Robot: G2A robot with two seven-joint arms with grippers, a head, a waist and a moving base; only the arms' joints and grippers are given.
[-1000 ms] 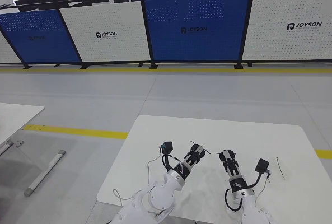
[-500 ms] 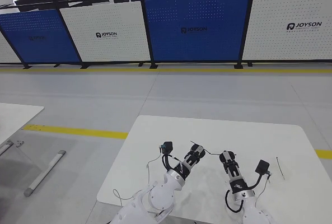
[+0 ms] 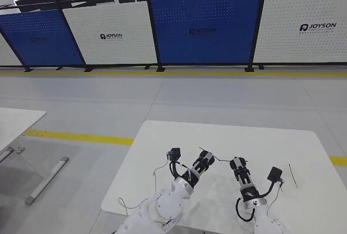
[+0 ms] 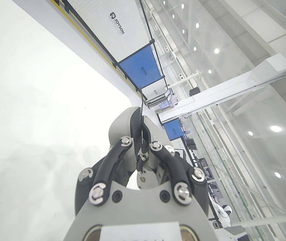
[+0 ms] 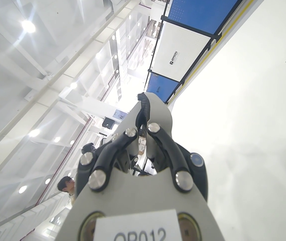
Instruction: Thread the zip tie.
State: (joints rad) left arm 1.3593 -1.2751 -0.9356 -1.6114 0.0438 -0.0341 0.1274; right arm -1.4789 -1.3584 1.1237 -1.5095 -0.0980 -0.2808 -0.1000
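Now two zip ties meet above the table (image 3: 220, 133), with the left gripper (image 4: 139, 120) clenched on one and the right gripper (image 5: 143, 109) clenched on the other, so threading likely means putting the tip of one into the head of the other.

Head of zip tie (image 3: 220, 158): too sm.

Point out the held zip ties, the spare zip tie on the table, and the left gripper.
held zip ties (image 3: 223, 159), top view, where their free ends meet
spare zip tie (image 3: 292, 175), top view, its middle
left gripper (image 4: 140, 120), left wrist view, between fingertips
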